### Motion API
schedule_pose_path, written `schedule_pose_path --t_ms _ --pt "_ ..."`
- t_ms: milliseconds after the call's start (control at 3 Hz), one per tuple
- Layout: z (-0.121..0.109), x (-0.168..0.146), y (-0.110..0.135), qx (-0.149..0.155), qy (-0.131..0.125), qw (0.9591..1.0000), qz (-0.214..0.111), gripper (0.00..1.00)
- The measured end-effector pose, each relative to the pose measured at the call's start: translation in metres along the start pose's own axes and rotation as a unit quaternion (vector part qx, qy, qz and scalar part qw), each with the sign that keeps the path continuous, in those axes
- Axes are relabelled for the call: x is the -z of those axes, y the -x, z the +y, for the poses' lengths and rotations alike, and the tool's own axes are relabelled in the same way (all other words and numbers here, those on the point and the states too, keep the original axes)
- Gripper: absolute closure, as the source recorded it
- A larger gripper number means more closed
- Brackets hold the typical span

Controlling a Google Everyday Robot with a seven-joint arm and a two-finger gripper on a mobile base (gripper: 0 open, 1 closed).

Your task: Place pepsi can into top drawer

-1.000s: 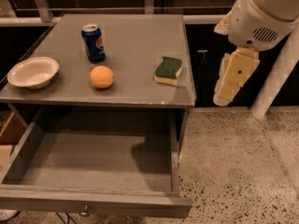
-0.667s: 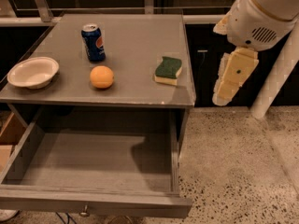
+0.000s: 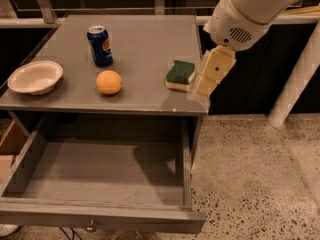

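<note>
A speckled terrazzo floor (image 3: 250, 174) is spreading across the right and near side of the scene, and a flat grey rectangular desk (image 3: 145, 49) is standing on it at left and centre. Under the desk, the wide shallow grey top drawer (image 3: 100, 174) is standing pulled out toward the near side, showing its bare grey floor and sides, with a small metal knob (image 3: 90, 228) hanging on its front panel. A bulky white robot arm (image 3: 250, 14) is reaching in from the far right corner and angling down toward the desk's right edge. Its cream block-shaped gripper (image 3: 207, 86) is hanging tilted at that right edge, close to the near right corner and just right of the sponge; it is carrying nothing, and whether the jaws are open or closed cannot be told from this angle. A shallow white round bowl (image 3: 35, 76) is sitting at the desk's left edge. A yellow rectangular sponge with a green scouring top (image 3: 180, 74) is lying near the right edge. The small dark-blue pepsi can (image 3: 100, 46), with its red-and-white logo and silver top, is standing upright on the desk's far left part, beyond the bowl and well apart from the gripper, outside the drawer. A round orange fruit (image 3: 109, 82) is resting just near of the can, between bowl and sponge.
</note>
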State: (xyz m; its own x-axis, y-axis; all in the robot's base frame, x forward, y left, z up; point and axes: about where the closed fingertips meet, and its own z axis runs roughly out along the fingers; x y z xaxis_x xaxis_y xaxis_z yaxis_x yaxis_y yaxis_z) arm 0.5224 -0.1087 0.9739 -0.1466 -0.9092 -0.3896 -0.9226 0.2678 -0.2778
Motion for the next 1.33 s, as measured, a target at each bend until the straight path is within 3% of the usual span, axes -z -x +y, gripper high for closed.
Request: schedule_pose_path --t_ms 333,667,1333 --pt "-0.021 -0.043 0.04 -0.006 0.001 0.9997 -0.026 0.0" --pt "-0.021 -0.044 0.041 -0.007 0.001 0.9996 -0.028 0.0" --pt "-0.059 -0.061 0.094 -0.028 -0.006 0.997 -0.072 0.0"
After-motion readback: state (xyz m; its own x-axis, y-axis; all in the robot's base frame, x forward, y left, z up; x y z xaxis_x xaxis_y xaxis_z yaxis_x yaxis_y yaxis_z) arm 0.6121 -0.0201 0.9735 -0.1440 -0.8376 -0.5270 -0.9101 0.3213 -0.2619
